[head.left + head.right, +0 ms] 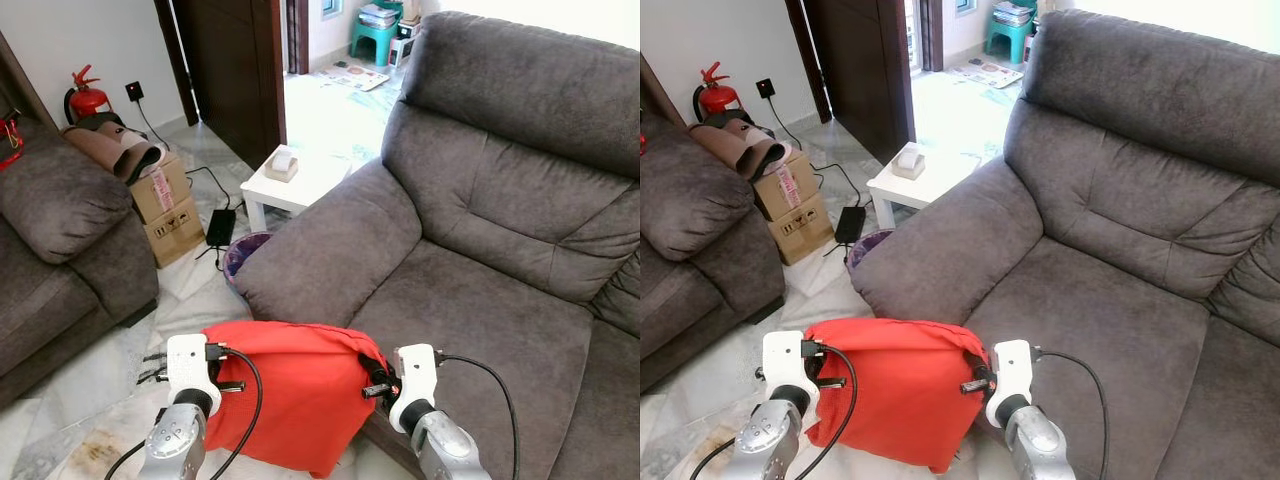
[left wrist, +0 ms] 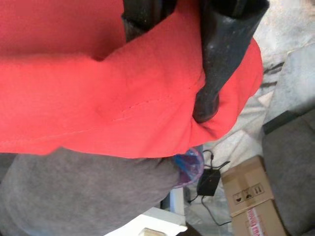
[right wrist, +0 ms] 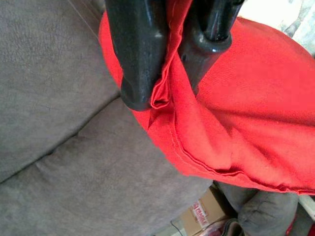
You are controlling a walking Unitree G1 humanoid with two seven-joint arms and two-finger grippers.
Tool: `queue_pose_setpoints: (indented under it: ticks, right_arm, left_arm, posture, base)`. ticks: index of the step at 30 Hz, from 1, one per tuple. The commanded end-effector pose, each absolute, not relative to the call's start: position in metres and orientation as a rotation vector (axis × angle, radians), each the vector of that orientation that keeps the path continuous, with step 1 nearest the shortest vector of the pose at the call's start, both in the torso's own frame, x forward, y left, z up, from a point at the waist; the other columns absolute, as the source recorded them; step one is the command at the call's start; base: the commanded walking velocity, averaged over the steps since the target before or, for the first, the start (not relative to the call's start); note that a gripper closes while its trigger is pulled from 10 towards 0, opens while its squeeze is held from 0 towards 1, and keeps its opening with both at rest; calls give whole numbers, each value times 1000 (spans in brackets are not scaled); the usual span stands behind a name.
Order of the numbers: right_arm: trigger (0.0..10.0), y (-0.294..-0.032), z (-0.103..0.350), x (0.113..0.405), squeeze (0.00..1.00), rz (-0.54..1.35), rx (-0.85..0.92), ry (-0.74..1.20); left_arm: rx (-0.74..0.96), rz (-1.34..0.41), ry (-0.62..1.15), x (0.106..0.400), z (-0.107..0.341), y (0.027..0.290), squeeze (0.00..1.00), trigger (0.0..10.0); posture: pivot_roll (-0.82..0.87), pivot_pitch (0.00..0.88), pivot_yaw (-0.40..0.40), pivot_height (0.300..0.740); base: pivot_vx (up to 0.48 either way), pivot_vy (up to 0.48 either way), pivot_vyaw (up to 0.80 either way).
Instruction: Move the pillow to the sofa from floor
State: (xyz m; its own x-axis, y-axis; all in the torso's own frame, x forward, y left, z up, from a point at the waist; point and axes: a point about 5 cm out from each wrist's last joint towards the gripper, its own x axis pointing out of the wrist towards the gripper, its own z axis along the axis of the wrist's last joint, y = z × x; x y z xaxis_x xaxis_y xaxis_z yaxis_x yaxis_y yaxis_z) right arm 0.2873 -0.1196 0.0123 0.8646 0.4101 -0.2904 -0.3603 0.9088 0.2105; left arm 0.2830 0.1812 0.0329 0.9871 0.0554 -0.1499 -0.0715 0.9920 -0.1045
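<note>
Both jaws pinch the soft red pillow (image 1: 285,395).

You can make out markings on the stacked cardboard boxes (image 1: 165,205) standing on the floor between the two sofas. The lower box (image 1: 178,228) carries black handling symbols on its side; the upper box (image 1: 160,186) wears a strip of white tape with red lettering, too small for you to read. The left wrist view shows the same symbols and red-printed tape (image 2: 256,216), its letters still illegible.
</note>
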Motion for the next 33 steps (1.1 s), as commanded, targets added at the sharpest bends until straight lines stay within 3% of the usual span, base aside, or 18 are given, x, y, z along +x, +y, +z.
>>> queue_pose_setpoints:
  ticks: [1, 25, 33]
  right_arm:
    - [10000, -121, 20, 293, 0, 397, 148, 293]
    - [10000, -120, 20, 292, 0, 437, 108, 282]
    - [10000, -122, 21, 294, 0, 419, 114, 279]
  left_arm:
    - [-125, 92, 82, 287, 46, 187, 0, 10000]
    - [-94, 94, 80, 285, 46, 188, 0, 10000]
    - [-88, 93, 84, 285, 45, 188, 0, 10000]
  posture:
    - [91, 117, 22, 740]
    - [88, 108, 15, 740]
    - [86, 105, 14, 740]
  base:
    - [0, 0, 0]
    - [-232, 0, 0]
    - [0, 0, 0]
